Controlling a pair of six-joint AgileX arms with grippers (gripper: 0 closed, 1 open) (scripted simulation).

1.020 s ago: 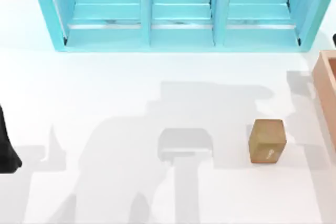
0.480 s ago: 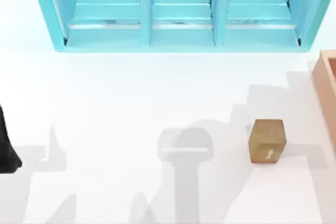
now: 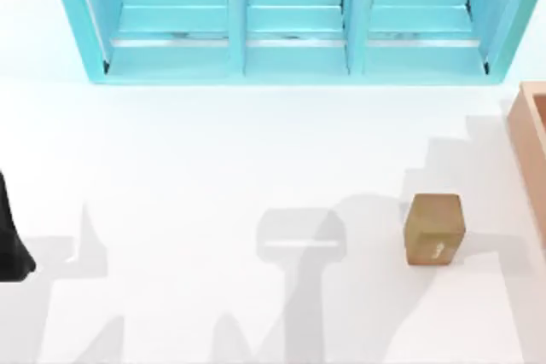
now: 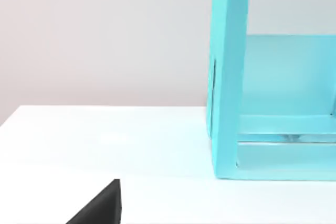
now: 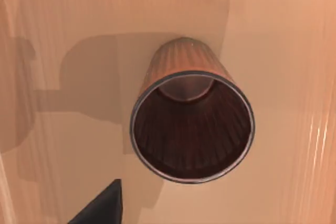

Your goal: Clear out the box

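Observation:
The box (image 3: 531, 138), light brown with thick walls, sits at the table's right edge and is cut off by the top view. The right wrist view looks down onto its wooden floor (image 5: 63, 129). A brown ribbed cup (image 5: 191, 124) with a dark rim stands there, mouth up. A dark part of my right gripper (image 5: 102, 208) hangs above the floor beside the cup, apart from it. My left arm (image 3: 10, 245) is parked at the table's left edge, and a dark part of its gripper (image 4: 100, 208) shows in the left wrist view.
A big turquoise shelf unit (image 3: 290, 19) spans the back of the table. A small tan carton (image 3: 434, 228) with a white mark stands on the white tabletop (image 3: 171, 159), just left of the box. Arm shadows lie across the table's front middle.
The large arm shadow on the table has slid to the right, toward the box. The carton and my left arm have stayed put.

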